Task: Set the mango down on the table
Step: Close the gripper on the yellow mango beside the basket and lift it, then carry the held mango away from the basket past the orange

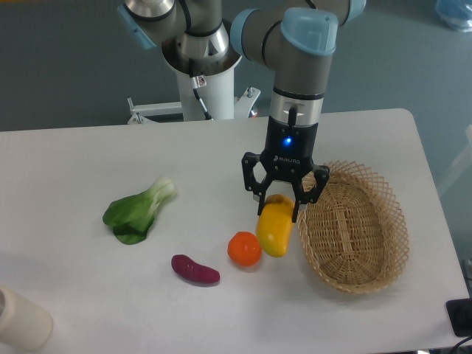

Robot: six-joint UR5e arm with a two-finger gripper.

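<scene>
The mango (275,230) is yellow, shading to orange at its upper end, and hangs nearly upright with that end between my fingers. My gripper (279,210) points down at a tilt and is shut on the mango's top. The fruit's lower end hangs well above the white table (221,155), in the picture close beside the round orange fruit (244,248) and just left of the basket. The mango does not touch the tabletop.
An oval wicker basket (352,228) lies right of the gripper, its rim almost against the mango in the picture. A purple vegetable (195,269) and a green leafy vegetable (137,214) lie to the left. A pale cylinder (22,321) stands at the front left corner.
</scene>
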